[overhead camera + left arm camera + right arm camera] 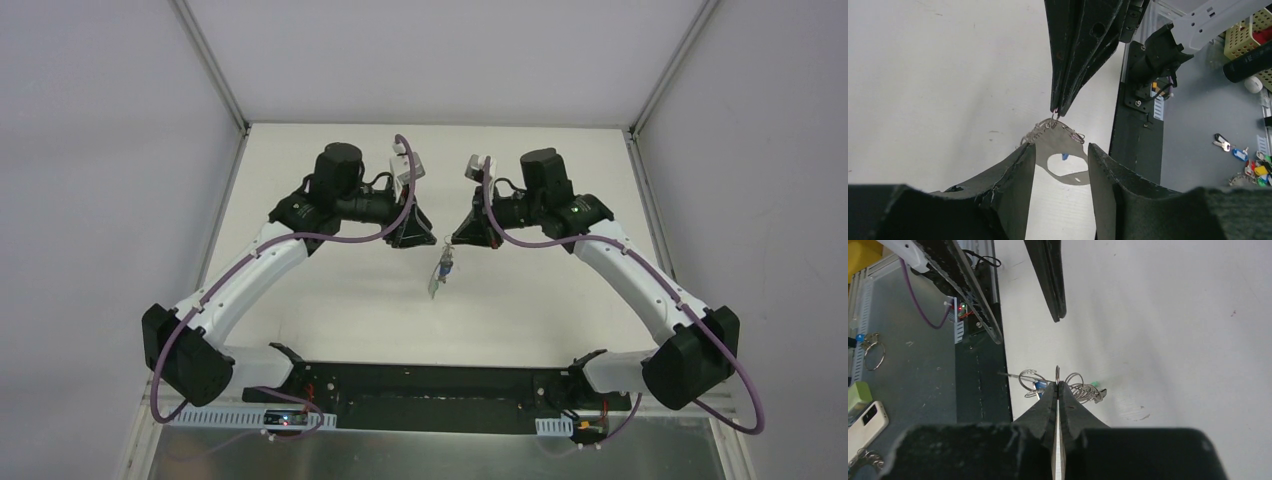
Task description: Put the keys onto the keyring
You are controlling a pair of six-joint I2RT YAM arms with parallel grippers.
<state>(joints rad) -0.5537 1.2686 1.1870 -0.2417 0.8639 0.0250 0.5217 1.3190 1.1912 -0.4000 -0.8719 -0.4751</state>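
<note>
My right gripper [1057, 384] is shut on the keyring [1057, 374], pinching the thin silver loop edge-on above the white table [330, 300]. Several small wire rings hang from it on both sides, with a blue key head [1039, 386] and a green key head [1094, 385]. From above, the bunch of keys [440, 272] dangles below the two grippers. My left gripper [1062, 147] faces the right one from close by. It is open, with nothing between its fingers, just short of the hanging rings [1048, 131]. The right fingers [1068, 75] reach down from the top of the left wrist view.
A black rail [1138, 130] runs along the table's near edge. On the grey bench beyond it lie loose coloured keys [1248, 162] and a yellow basket [1248, 35]. A spare wire ring [873, 352] and a white handset [865, 422] lie there too.
</note>
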